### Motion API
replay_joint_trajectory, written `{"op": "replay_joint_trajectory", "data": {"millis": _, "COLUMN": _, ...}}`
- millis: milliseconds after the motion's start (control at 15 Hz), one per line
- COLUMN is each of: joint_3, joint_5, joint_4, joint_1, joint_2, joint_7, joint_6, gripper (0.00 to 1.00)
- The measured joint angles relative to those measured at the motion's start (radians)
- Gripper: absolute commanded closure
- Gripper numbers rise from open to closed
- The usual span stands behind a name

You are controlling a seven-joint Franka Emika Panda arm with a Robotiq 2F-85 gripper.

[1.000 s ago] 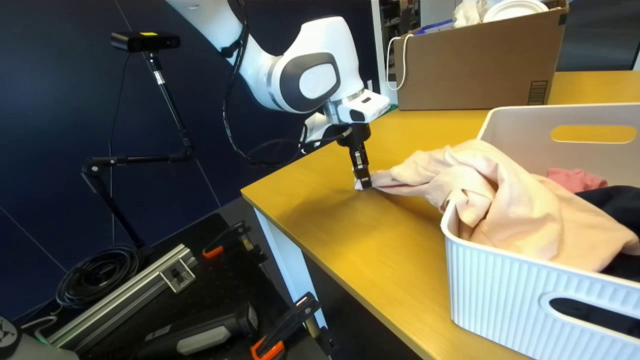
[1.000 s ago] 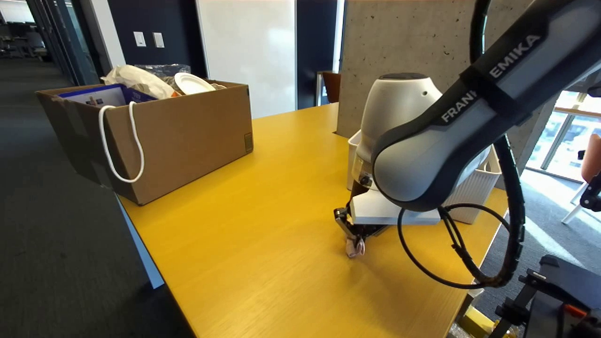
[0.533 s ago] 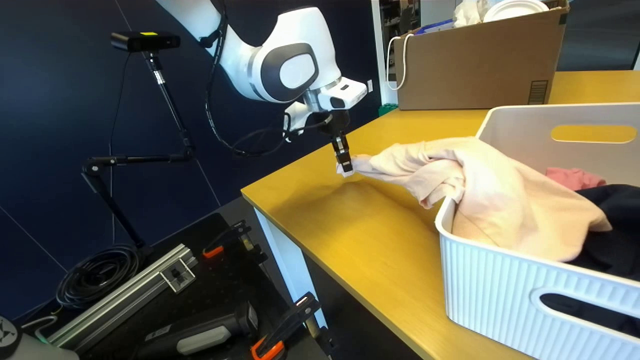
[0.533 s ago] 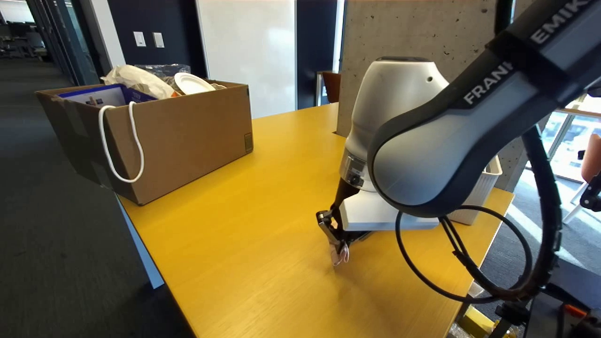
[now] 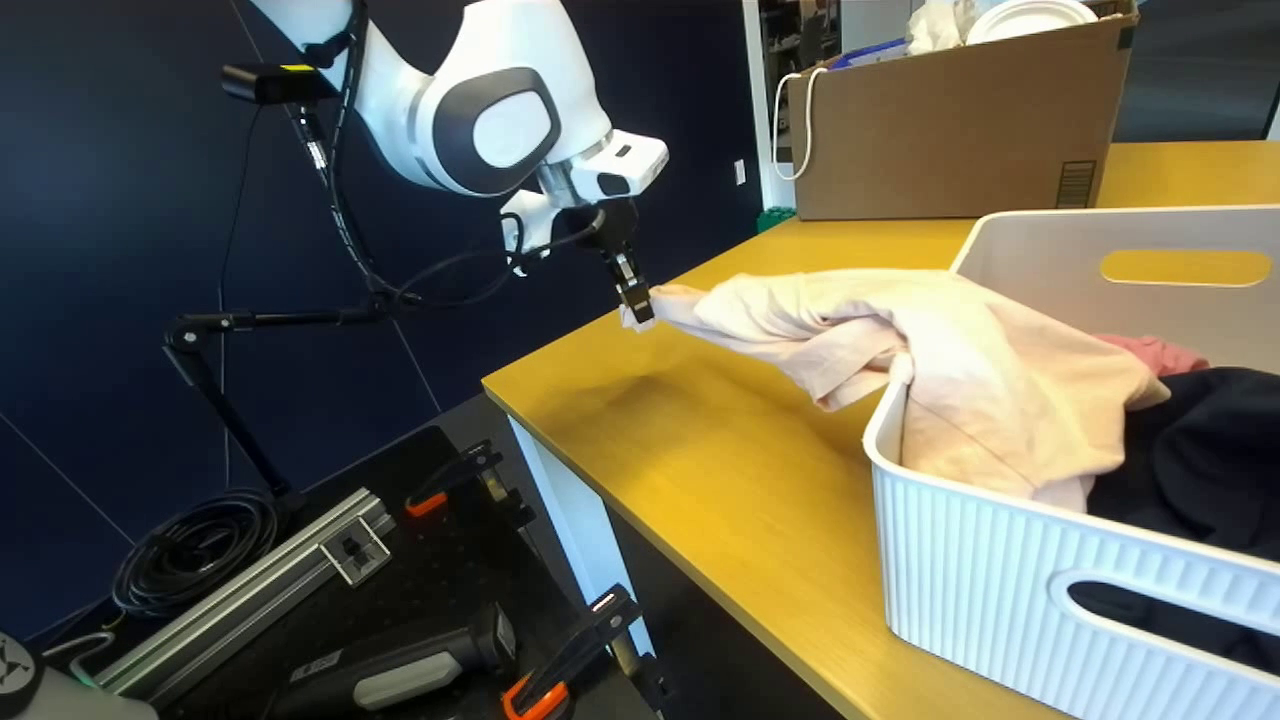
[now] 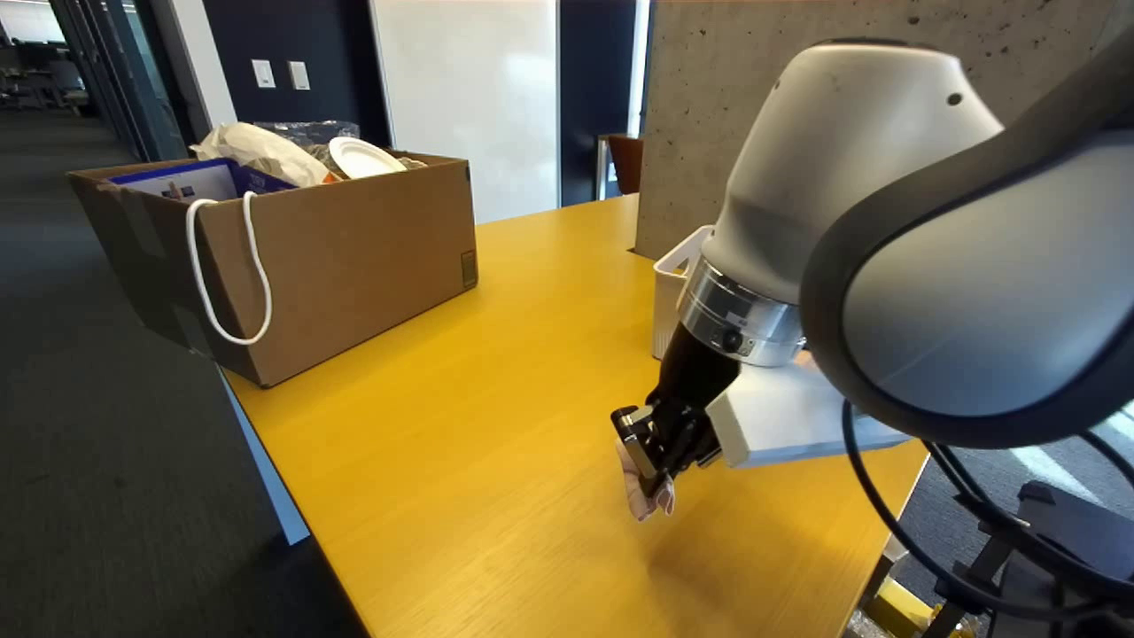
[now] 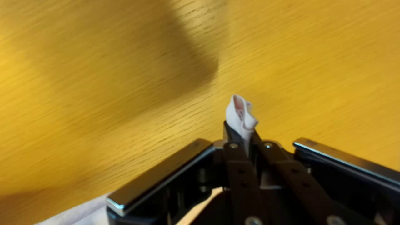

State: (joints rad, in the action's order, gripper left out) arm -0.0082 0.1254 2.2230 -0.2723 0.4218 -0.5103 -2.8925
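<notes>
At the far left, in an exterior view, a thick loop of black cable [image 5: 150, 575] lies beside a long silver bar [image 5: 240, 595]. Above them, a black camera [image 5: 268, 84] sits on a bent black stand [image 5: 280, 320]. Next come a fat black tool [image 5: 400, 653] with a gray patch and two clamps [image 5: 575, 645] with orange bits.

The white robot arm [image 5: 500, 125] hangs down from the top. Its claw [image 5: 638, 303] is pinched tight on one end of a pale pink cloth [image 5: 980, 340]. In the wrist view, a small folded tip of that cloth pokes out past the two black fingers [image 7: 229, 134]. The claw is up over the yellow tabletop [image 5: 730, 470], and dark shadows lie on it.

From the claw, the pale pink cloth goes off to the right like a fat, bumpy rope. Farther back on the tabletop is a big brown box [image 5: 960, 130] with a white rope handle [image 5: 808, 125] on its left side and a white plate [image 5: 1032, 18] at the top. Then comes a white basket [image 5: 980, 570], standing on the tabletop. The pale pink cloth hangs over its corner, so part is outside and the rest lies inside. At the far right, a rosy cloth [image 5: 1155, 352] and a black cloth [image 5: 1200, 450] are in the basket too, next to the pale one.
</notes>
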Motion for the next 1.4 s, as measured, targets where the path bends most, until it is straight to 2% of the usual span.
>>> {"op": "replay_joint_trajectory", "data": {"millis": 200, "joint_3": -0.002, "joint_5": -0.007, "joint_4": 0.108, "joint_1": -0.022, "joint_2": -0.109, "joint_7": 0.002, "joint_6": -0.054, "gripper": 0.98}}
{"op": "replay_joint_trajectory", "data": {"millis": 333, "joint_3": -0.043, "joint_5": -0.045, "joint_4": 0.169, "joint_1": -0.044, "joint_2": -0.201, "joint_7": -0.026, "joint_6": -0.057, "gripper": 0.98}}
{"op": "replay_joint_trajectory", "data": {"millis": 533, "joint_3": -0.127, "joint_5": -0.113, "joint_4": 0.222, "joint_1": -0.036, "joint_2": -0.326, "joint_7": -0.045, "joint_6": -0.016, "gripper": 0.98}}
{"op": "replay_joint_trajectory", "data": {"millis": 667, "joint_3": -0.162, "joint_5": -0.14, "joint_4": 0.226, "joint_1": -0.008, "joint_2": -0.395, "joint_7": -0.021, "joint_6": 0.054, "gripper": 0.98}}
{"op": "replay_joint_trajectory", "data": {"millis": 800, "joint_3": -0.143, "joint_5": -0.186, "joint_4": 0.222, "joint_1": 0.057, "joint_2": -0.46, "joint_7": 0.001, "joint_6": 0.115, "gripper": 0.98}}
{"op": "replay_joint_trajectory", "data": {"millis": 1000, "joint_3": -0.078, "joint_5": -0.249, "joint_4": 0.212, "joint_1": 0.146, "joint_2": -0.552, "joint_7": 0.005, "joint_6": 0.183, "gripper": 0.98}}
{"op": "replay_joint_trajectory", "data": {"millis": 1400, "joint_3": 0.046, "joint_5": -0.266, "joint_4": 0.168, "joint_1": 0.253, "joint_2": -0.781, "joint_7": 0.002, "joint_6": 0.395, "gripper": 0.98}}
